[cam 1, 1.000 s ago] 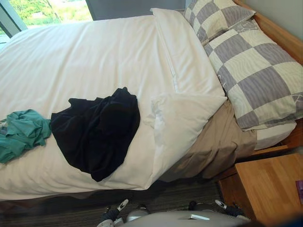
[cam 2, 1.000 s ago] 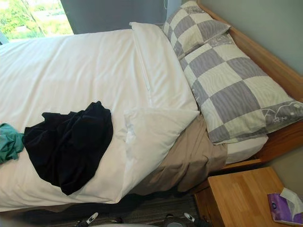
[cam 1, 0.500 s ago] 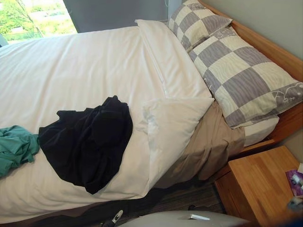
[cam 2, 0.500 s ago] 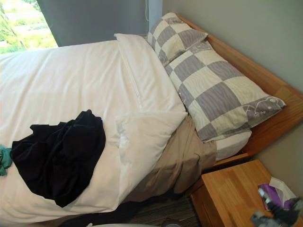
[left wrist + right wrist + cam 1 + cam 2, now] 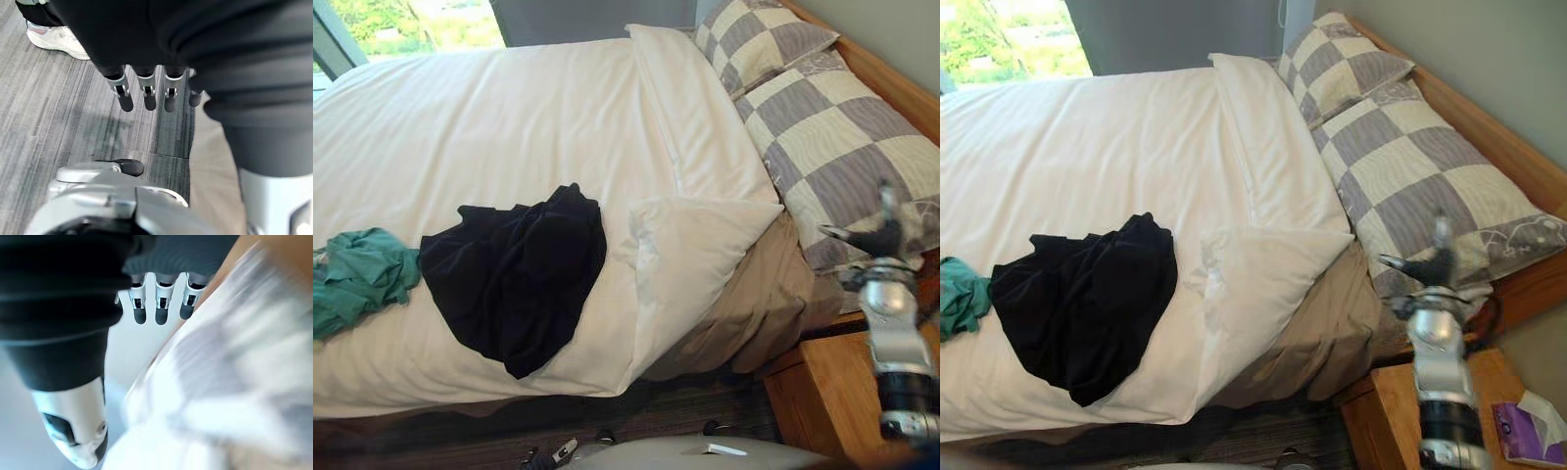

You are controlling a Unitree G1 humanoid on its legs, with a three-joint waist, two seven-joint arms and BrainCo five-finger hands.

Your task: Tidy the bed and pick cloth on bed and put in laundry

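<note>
A black cloth [image 5: 514, 279] lies crumpled on the white duvet [image 5: 509, 127] near the bed's front edge. Left of it, a teal cloth [image 5: 357, 279] is bunched at the same edge. The duvet's corner [image 5: 690, 245] is folded back, baring a tan sheet [image 5: 754, 304]. My right hand [image 5: 1430, 264] is raised at the right, in front of the near checked pillow [image 5: 832, 147], open and holding nothing, well away from both cloths. My left hand [image 5: 146, 95] hangs open above the grey floor, fingers straight.
A second checked pillow [image 5: 759, 39] leans on the wooden headboard [image 5: 1489, 117]. A wooden nightstand [image 5: 1386, 421] stands at the lower right with a purple tissue box [image 5: 1528, 426] on it. A person's white shoe [image 5: 54, 39] rests on the floor in the left wrist view.
The head camera has swung, so the whole bed shifts in view. My right arm has risen from low over the nightstand to in front of the near pillow. The cloths lie as before.
</note>
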